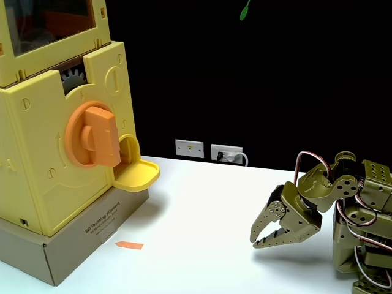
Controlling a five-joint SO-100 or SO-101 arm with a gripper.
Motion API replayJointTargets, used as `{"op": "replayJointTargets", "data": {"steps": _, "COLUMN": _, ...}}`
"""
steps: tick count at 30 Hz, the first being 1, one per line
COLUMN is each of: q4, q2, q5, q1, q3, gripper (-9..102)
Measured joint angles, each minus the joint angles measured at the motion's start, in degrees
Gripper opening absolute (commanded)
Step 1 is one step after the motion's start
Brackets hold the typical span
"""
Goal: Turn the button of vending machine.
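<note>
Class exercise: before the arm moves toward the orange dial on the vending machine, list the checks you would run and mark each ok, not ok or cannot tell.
1. Dial in plain sight, its bar upright: ok.
2. Gripper free of any load: ok, nothing between its fingers.
3. Gripper open wide enough for the bar: not ok, fingertips nearly together.
4. Table between gripper and machine free of obstacles: ok, just a flat orange arrow near the box.
5. Tray below the dial out of the way: cannot tell; it juts forward.
</note>
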Motion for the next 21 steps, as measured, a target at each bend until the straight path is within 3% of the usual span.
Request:
{"op": "replayJointTargets", "data": {"steps": 4, "q4": 0.00, "q2": 0.00, "q5": -4.31, "q1": -4.39, "q3": 0.00, "gripper": -2}}
{"op": "replayJointTargets", "data": {"steps": 21, "q4": 0.18, "q2": 0.00, "q5": -6.86, "q1": -4.83, "q3": 0.00, "gripper": 1}}
